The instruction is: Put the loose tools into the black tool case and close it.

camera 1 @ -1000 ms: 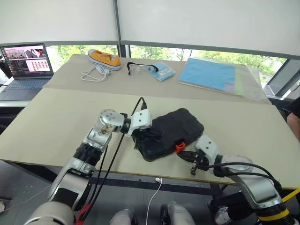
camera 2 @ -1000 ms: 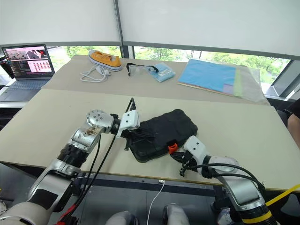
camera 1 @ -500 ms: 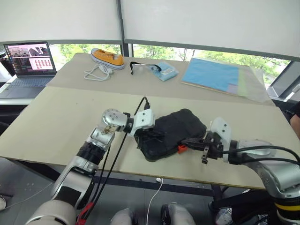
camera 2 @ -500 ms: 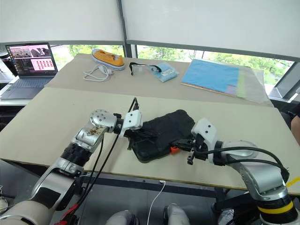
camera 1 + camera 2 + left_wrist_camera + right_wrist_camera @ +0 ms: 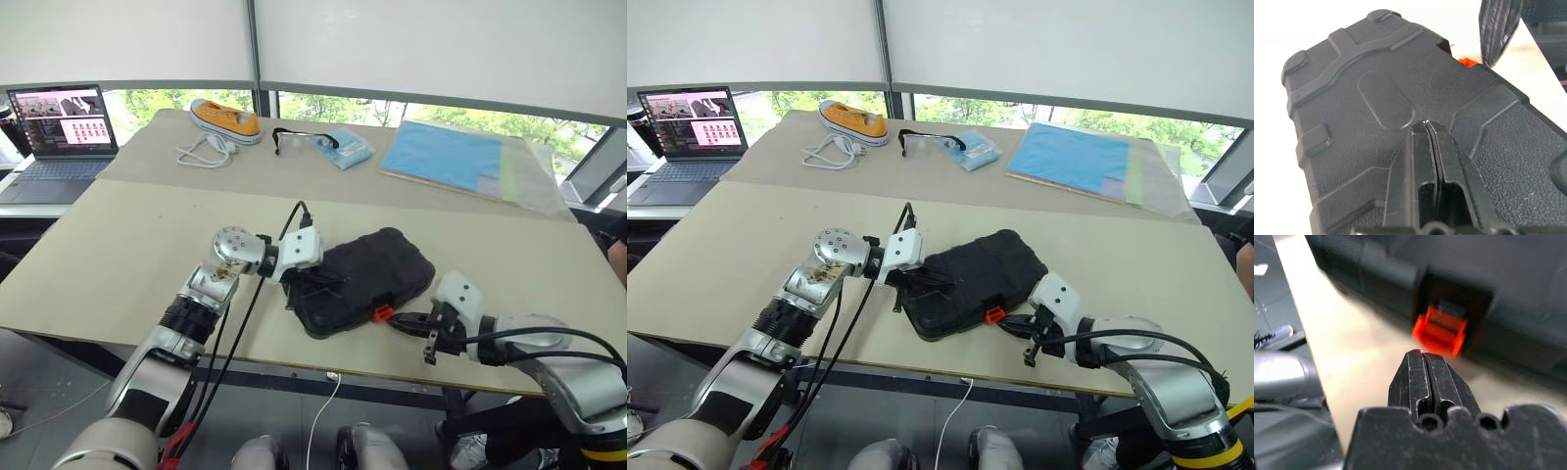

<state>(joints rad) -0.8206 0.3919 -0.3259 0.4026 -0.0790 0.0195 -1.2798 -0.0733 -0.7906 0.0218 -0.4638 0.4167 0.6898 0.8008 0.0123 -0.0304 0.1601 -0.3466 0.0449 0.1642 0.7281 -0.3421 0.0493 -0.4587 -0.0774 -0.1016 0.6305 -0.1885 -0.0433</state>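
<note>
The black tool case [image 5: 377,274] lies closed on the beige table near its front edge, its small orange latch [image 5: 382,313] on the side facing me. My left gripper [image 5: 325,278] is shut and rests on the case's lid at its left end; the left wrist view shows the shut fingers [image 5: 1427,147] lying on the textured lid [image 5: 1376,93]. My right gripper [image 5: 402,319] is shut and hovers just in front of the latch [image 5: 1441,330], a small gap away from it. The loose tools are out of view.
An open laptop [image 5: 54,132] stands at the far left. On the rear table lie an orange shoe [image 5: 225,119], a white cable [image 5: 201,152], safety glasses [image 5: 294,140], a blue cloth [image 5: 343,149] and blue sheets [image 5: 446,157]. The table's front edge [image 5: 294,364] runs just below the case.
My right gripper rose above the latch half a second ago and has dropped back to table level in front of it. The left gripper and the case stayed put.
</note>
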